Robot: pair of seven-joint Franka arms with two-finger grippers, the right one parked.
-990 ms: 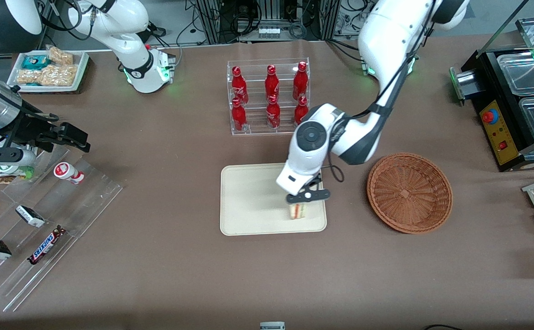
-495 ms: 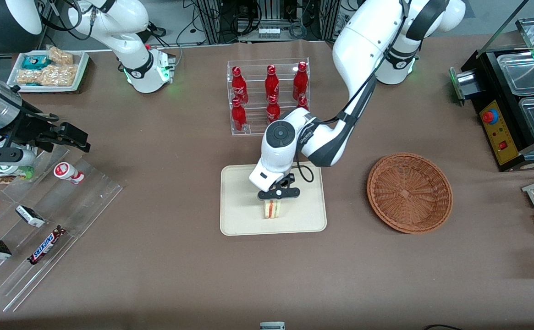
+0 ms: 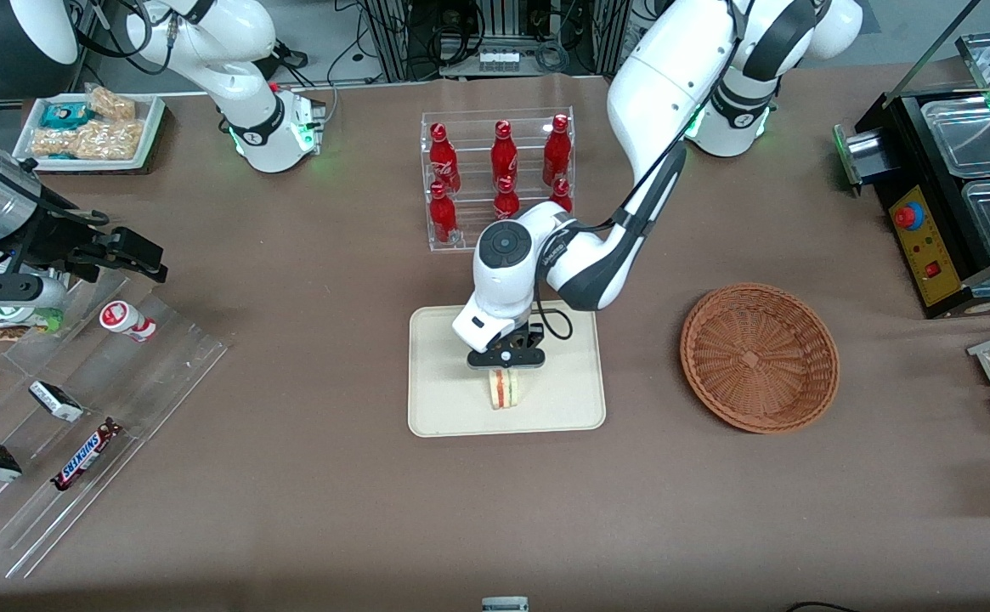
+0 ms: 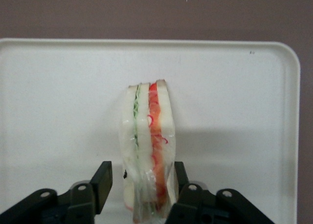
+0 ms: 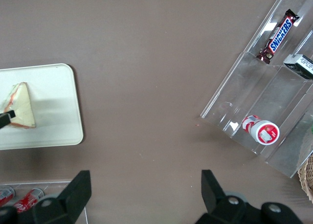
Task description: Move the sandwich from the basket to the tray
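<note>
While the black two-finger gripper [image 3: 506,367] opens over the small triangular sandwich [image 3: 505,388] of pale bread with green and red filling, the wedge stands on edge directly beneath it, on or just above the flat cream-beige rectangular tray [image 3: 439,408]; contact cannot be confirmed. Risk: opening the fingers [image 4: 102,181] unevenly may tip the upright wedge flat. The round reddish-brown wicker basket [image 3: 759,357] sits well apart, toward the working arm's end.

Wrapped sandwich [image 3: 505,388] upright on cream tray [image 3: 444,408], gripper [image 3: 506,360] over it; wicker basket [image 3: 760,357] beside tray.
</note>
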